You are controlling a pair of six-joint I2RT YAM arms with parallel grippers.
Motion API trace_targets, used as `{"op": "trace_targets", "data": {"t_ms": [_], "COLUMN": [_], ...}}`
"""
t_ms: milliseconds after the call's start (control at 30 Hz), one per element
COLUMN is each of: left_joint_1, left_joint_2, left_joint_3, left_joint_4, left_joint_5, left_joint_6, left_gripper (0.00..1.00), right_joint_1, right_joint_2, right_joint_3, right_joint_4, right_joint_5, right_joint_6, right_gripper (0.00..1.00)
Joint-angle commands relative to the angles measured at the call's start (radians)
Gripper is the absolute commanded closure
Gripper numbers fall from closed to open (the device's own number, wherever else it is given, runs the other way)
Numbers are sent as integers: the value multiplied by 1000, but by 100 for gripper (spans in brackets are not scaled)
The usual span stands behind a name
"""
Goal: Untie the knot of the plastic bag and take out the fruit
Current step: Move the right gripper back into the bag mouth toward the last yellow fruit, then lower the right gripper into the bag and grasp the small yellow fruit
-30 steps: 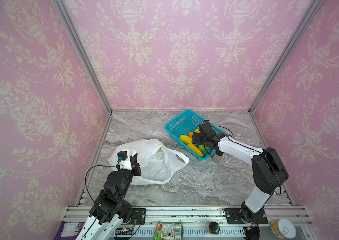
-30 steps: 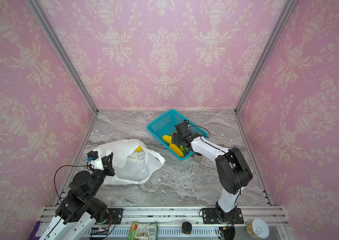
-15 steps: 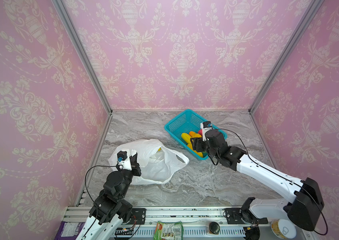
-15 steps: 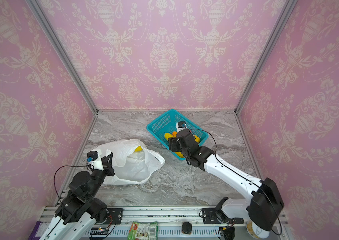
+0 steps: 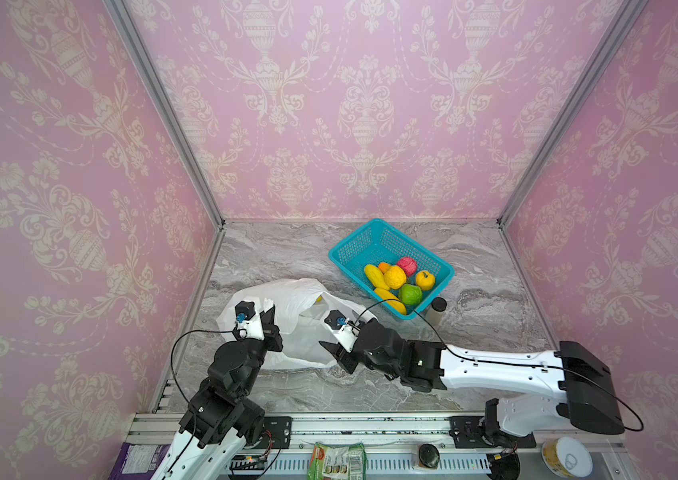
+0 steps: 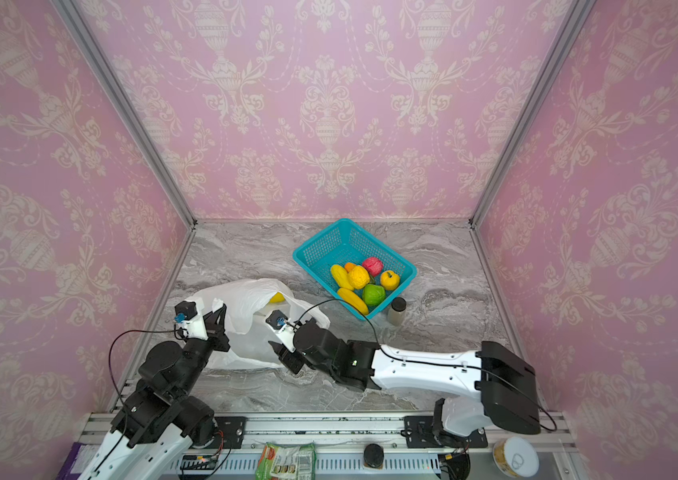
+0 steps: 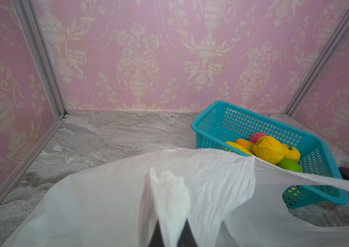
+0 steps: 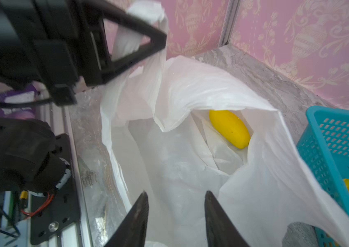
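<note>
As the left gripper (image 5: pixel 269 319) clamps tight on a crumpled white strap of the plastic bag (image 5: pixel 302 297), the thin, crinkly film gapes in a wide mouth on the marbled grey desk (image 5: pixel 478 320). The right gripper (image 8: pixel 175 197) hovers at that opening, dark tapered fingers parted, nothing between them. Deep inside lies one smooth, oblong yellow fruit (image 8: pixel 230 128). Just beside the bag, the teal mesh basket (image 5: pixel 353 243) holds glossy fruit (image 5: pixel 395 277): a knobbly yellow ball, a pink-red ball, a green apple and banana shapes. A dark-lidded jar (image 5: pixel 438 306) stands by the basket's corner.
</note>
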Motion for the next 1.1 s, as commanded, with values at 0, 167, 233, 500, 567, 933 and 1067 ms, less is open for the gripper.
{"op": "trace_targets", "data": {"t_ms": [0,167,233,500,567,933,1067], "left_joint_1": [-3,-4,-4,-3,-4,-3,-4], "left_joint_2": [-23,-22,-19,8,7,39,41], "left_joint_3": [4,45,60,161,185,200,207], "left_joint_4": [10,8,18,34,42,42,45], "left_joint_5": [18,16,19,21,22,82,101], "left_joint_6": [13,21,29,57,60,51,52], "left_gripper": [100,100,100,100,100,100,100], "right_joint_1": [-6,-8,-10,-36,-42,-79,-95], "right_joint_2": [83,199,251,408,414,595,700], "right_joint_3": [63,106,137,274,270,565,733], "right_joint_4": [31,47,38,-15,4,-186,-294], "right_joint_5": [72,69,79,80,65,182,235], "right_joint_6": [-45,-63,-75,-80,-79,-29,-4], "right_gripper": [60,61,62,74,72,42,39]}}
